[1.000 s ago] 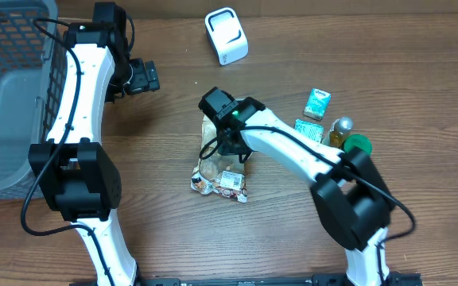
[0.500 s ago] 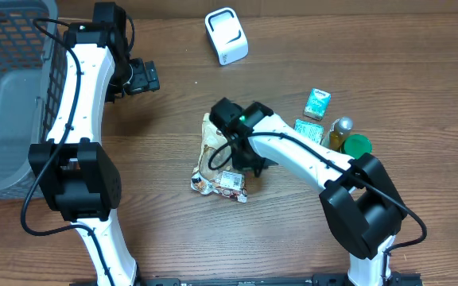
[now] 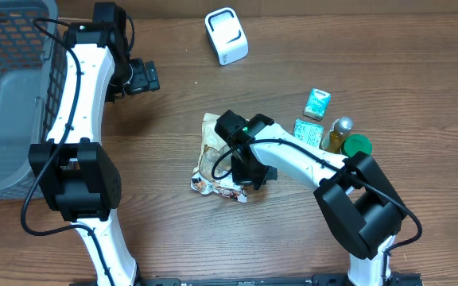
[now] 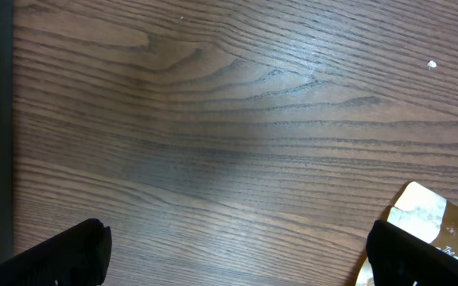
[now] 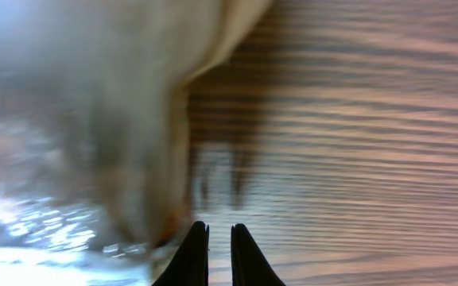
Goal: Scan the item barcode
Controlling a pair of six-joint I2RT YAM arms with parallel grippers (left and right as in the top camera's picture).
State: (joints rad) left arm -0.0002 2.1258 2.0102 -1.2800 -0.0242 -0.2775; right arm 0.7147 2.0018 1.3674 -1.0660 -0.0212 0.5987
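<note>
your right pincer [image 5: 219,232] is nearly closed on nothing, its tips at the table [image 3: 420,230] just beside the snack bag [image 3: 211,147], which lies mid-table. open it, pinch the bag's edge squarely, and keep the white label [image 3: 230,181] towards the scanner [image 3: 227,36]. the left pincer [image 3: 141,77] hangs wide, well apart.

Fig. 1. Overhead view, as I see it from my remote station: a brown wood-grain tabletop [image 3: 420,48] fills the frame, grain running from left edge to right edge. In the left wrist view, a pale sheen of light lies across the wood.
</note>
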